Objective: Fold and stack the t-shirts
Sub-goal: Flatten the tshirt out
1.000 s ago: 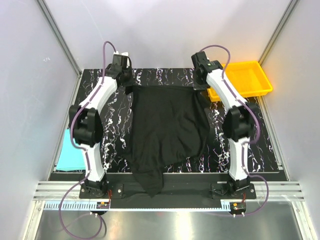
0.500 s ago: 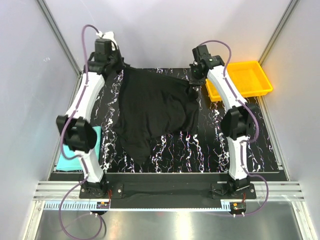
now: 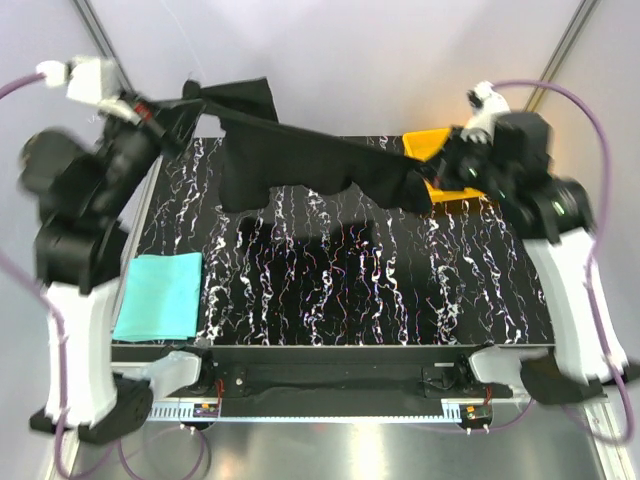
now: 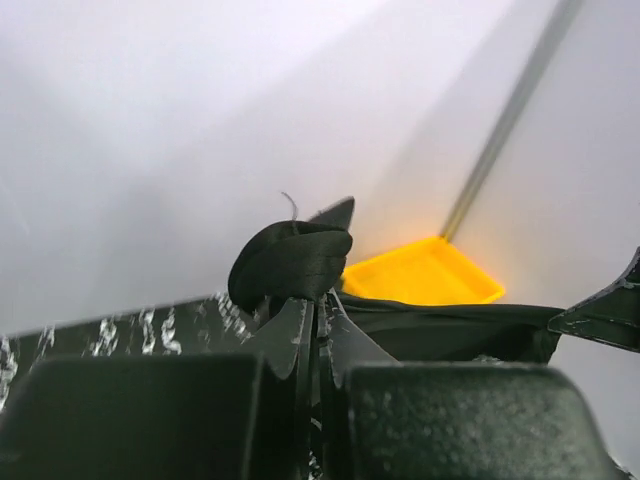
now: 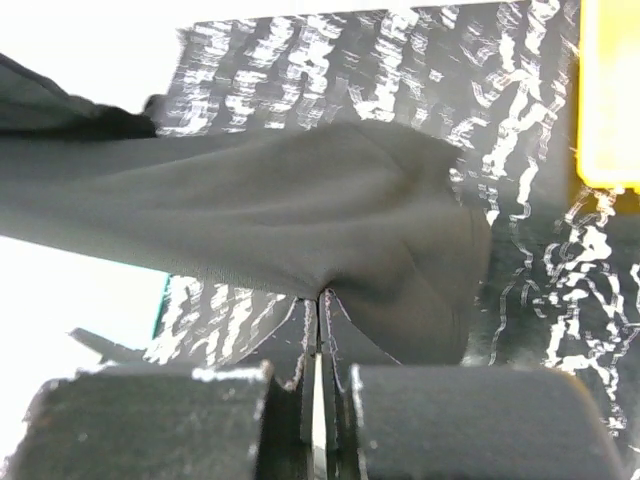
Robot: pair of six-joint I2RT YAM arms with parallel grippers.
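Observation:
The black t-shirt (image 3: 300,165) hangs in the air over the back of the table, stretched into a taut band between both grippers. My left gripper (image 3: 186,103) is raised at the back left and shut on one bunched corner (image 4: 290,262). My right gripper (image 3: 432,178) is raised at the back right, shut on the other end of the cloth (image 5: 300,215). In each wrist view the jaws (image 4: 318,305) (image 5: 322,296) stand pressed together with black fabric pinched at the tips. The teal t-shirt (image 3: 160,295) lies flat at the table's left edge, apart from both grippers.
A yellow tray (image 3: 428,147) sits at the back right, partly behind the right arm and the shirt's end; it also shows in the wrist views (image 4: 425,275) (image 5: 610,100). The black marbled tabletop (image 3: 350,290) lies bare under the hanging shirt. Grey walls close in on the sides and back.
Both arms have risen and spread apart, lifting the black t-shirt off the table and pulling it taut in the air. The teal t-shirt is now fully uncovered.

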